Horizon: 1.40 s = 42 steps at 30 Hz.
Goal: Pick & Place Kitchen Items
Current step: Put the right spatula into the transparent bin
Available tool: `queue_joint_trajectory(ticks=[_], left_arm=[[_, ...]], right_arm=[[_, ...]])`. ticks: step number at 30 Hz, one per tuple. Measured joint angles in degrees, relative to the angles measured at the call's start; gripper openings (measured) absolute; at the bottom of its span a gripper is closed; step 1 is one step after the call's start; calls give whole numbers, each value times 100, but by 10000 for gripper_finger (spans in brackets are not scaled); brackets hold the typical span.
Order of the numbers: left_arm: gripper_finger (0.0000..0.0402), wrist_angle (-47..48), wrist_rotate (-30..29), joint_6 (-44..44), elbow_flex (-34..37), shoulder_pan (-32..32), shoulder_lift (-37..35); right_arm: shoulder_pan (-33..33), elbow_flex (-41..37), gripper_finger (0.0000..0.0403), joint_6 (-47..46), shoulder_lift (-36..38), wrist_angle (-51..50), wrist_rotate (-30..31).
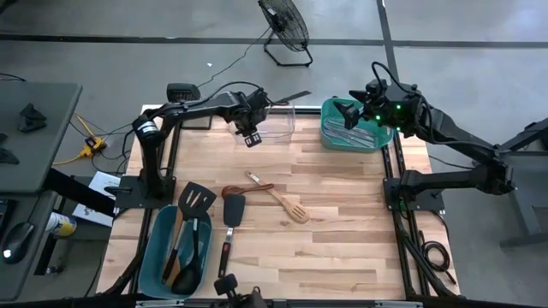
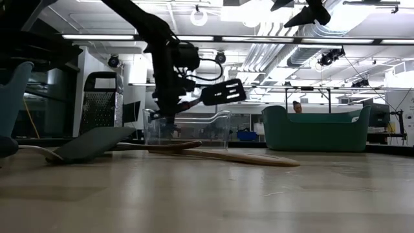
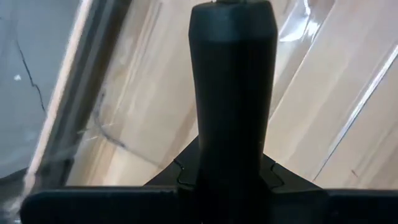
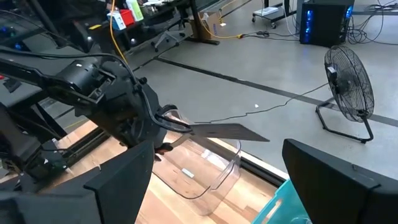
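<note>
My left gripper (image 1: 248, 134) hangs over the clear plastic bin (image 1: 281, 128) at the table's far edge, shut on a black turner. In the low view its flat blade (image 2: 223, 92) sticks out level above the bin (image 2: 187, 129). My right gripper (image 1: 348, 111) hovers open above the green tub (image 1: 330, 137), which holds silvery metal pieces (image 1: 358, 133). Another black turner (image 1: 195, 198) (image 1: 233, 210), a wooden slotted spatula (image 1: 293, 210) and a brown spoon (image 1: 248, 190) lie flat on the table. More utensils sit in the teal tub (image 1: 154, 248). My left gripper pinches the black turner by its handle (image 3: 233, 93), which runs straight out between the two fingers (image 3: 93, 205). The fingers point down from above. The turner is lifted clear and about level, its blade (image 4: 227, 130) reaching out over the clear bin's far rim.
The clear bin (image 4: 205, 168) stands beside the green tub at the far edge. The teal tub fills the near left corner. Bare wood lies at the table's middle right and near right (image 1: 360, 231). A floor fan (image 1: 287, 26) stands beyond the table.
</note>
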<state>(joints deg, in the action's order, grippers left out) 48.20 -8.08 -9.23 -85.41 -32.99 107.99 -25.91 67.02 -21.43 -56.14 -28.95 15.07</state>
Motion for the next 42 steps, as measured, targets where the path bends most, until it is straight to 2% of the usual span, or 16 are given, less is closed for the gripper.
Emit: queue_joint_trajectory(ticks=[14, 34, 42], left_arm=[[55, -52, -448, 93, -9, -3, 60], [55, -75, -311, 47, -11, -40, 543], [99, -95, -439, 93, -11, -40, 550]], right_arm=[[0, 0, 349, 0, 0, -2, 2], [0, 0, 349, 17, -4, -55, -16], [2, 0, 349, 35, -7, -103, -22]])
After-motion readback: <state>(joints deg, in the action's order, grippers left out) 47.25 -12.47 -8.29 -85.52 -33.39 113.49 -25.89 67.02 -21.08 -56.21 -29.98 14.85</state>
